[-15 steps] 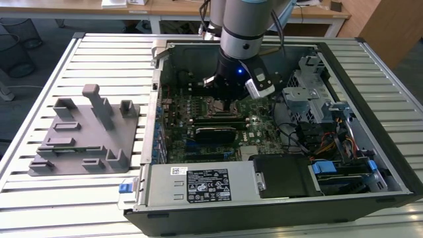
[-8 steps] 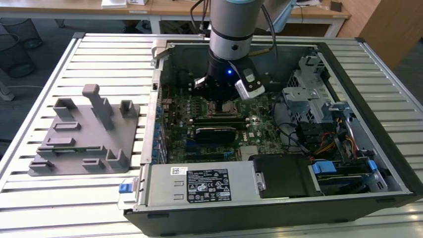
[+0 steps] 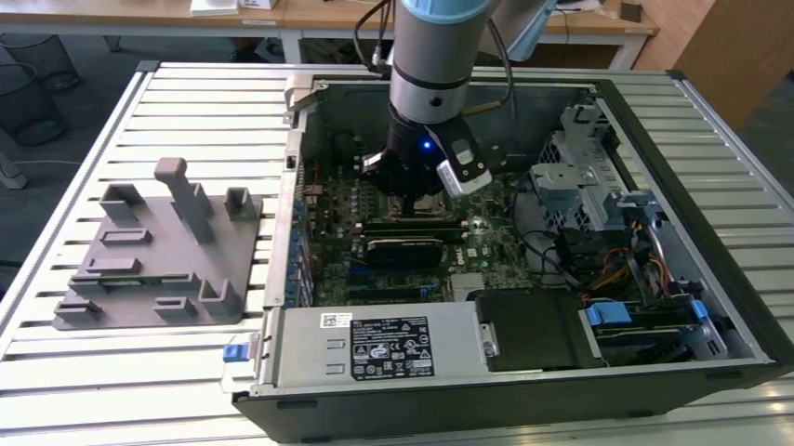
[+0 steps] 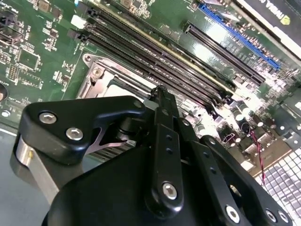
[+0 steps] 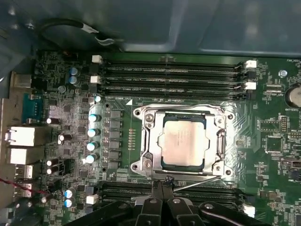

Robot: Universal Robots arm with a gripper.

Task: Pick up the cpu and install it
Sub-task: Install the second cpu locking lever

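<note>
I have the arm reaching down into the open computer case on the slatted table, the gripper low over the green motherboard; in the first wrist view the cpu lies flat inside the metal socket frame, silvery top up, between the rows of memory slots. The fingers look closed together with nothing between them, their tips at the frame's edge just beside the cpu; the grey fixture sits on the table at the exterior view's left, well apart.
</note>
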